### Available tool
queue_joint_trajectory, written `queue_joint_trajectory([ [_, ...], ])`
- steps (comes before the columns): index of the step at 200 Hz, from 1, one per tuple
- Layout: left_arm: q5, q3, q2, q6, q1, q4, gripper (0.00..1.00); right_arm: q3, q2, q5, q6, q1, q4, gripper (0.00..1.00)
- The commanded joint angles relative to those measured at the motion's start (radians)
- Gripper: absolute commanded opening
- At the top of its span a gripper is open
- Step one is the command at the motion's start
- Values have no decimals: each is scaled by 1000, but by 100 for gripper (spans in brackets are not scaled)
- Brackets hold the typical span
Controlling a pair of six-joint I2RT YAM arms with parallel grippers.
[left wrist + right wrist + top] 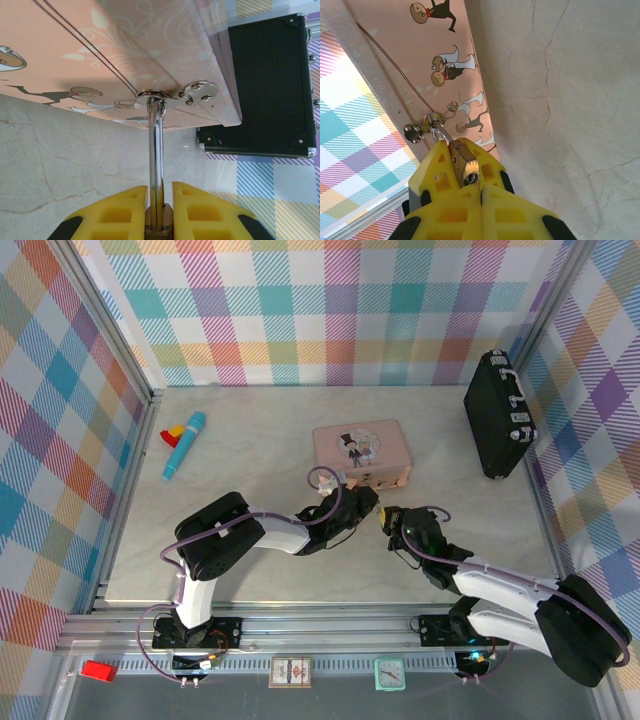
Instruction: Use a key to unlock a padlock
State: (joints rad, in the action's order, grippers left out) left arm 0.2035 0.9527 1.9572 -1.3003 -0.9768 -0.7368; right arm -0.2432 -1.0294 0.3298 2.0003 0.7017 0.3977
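Padlock is hanging by its thin silvery shackle from the little hasp on the front wall of the pink tin. The left gripper is pinching the brass body, jaws narrow, one yellow finger on each flank. From the right wrist camera the brass end is facing us, and the keyhole is showing as a dark round spot framed by those yellow fingers. The right gripper is sitting just beside it, nose to nose with the left one in front of the tin, jaws pressed fully together. Whether the key is nipped between them I cannot tell, since nothing thin and metal is clearly poking out. My read is that this is the insertion step, with the lock steadied and the key being brought to the hole. Doing it well is looking like a matter of alignment. The left arm should be holding the body firm so it is not swinging on the hasp. The right arm should be lining the blade up with the keyhole's axis and slot, then going in straight and gently with no sideways load. The wrist should be turning only once the blade is fully seated. The risk, as I'm judging it, is a tiny key twisting in the pads, or a skewed push shoving the padlock out of the left grip.
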Motion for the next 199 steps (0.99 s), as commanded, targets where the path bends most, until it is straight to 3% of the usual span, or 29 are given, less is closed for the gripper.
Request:
queue_joint_trajectory([
  [1, -7, 41, -15, 14, -26, -131, 0, -17, 17, 29, -10, 6, -4, 0],
  [199, -11, 34, -17, 7, -31, -134, 1, -21, -2, 40, -12, 5, -3, 0],
])
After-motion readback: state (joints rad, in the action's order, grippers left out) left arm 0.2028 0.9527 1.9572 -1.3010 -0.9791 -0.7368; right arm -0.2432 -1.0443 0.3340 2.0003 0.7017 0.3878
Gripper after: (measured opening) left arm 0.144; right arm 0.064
